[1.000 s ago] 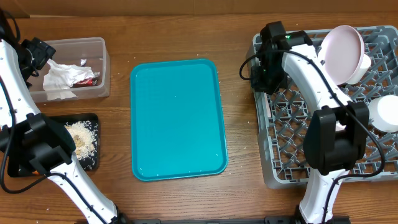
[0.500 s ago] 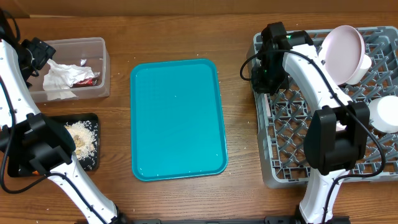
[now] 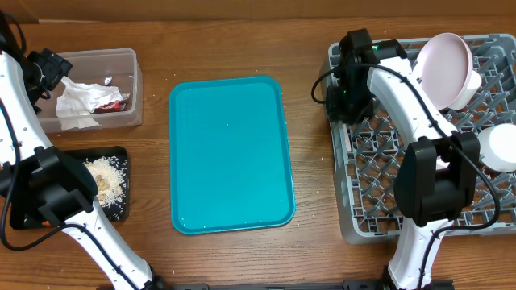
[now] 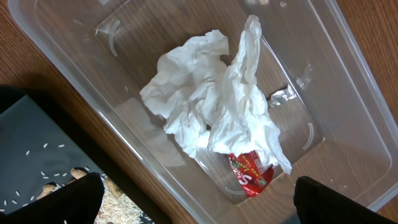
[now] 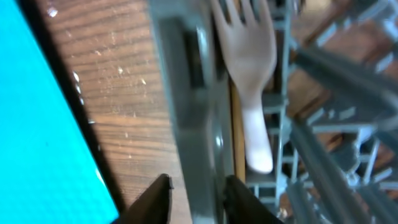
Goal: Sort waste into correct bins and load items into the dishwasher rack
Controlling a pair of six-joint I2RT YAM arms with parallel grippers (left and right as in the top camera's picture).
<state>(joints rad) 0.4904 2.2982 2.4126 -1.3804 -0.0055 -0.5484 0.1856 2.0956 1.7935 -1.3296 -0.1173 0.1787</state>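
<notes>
Inside the clear tub (image 4: pixel 336 93), in the upper left of the overhead view, lie the crumpled white napkins (image 4: pixel 205 106). The red-and-white wrapper (image 4: pixel 252 174) peeks out from under them. It has white letters on the red part, but they are too crumpled to read. No other writing shows anywhere.

Just below the tub sits the black tray (image 3: pixel 113 155) with beige food scraps (image 3: pixel 105 177) in it.

On the right side of the overhead view is the big grey dishwasher rack (image 3: pixel 379 185). The white fork (image 5: pixel 249 62) lies in it by its left wall, and the thin wooden stick (image 5: pixel 236 130) lies right beside the fork. The pink plate (image 3: pixel 443 68) leans in the upper part of the rack. A small white bowl (image 3: pixel 500 145) sits at the right edge.

The right claw (image 5: pixel 198 202) is open a little. Its two dark tips stand on either side of the rack's wall, and it holds nothing. The left claw (image 4: pixel 205 205) hangs over the tub, spread wide and holding nothing.

The teal serving tray (image 3: pixel 230 153) lies in the middle of the wooden counter (image 3: pixel 310 242).

From above, everything sits just where it was a second ago.
</notes>
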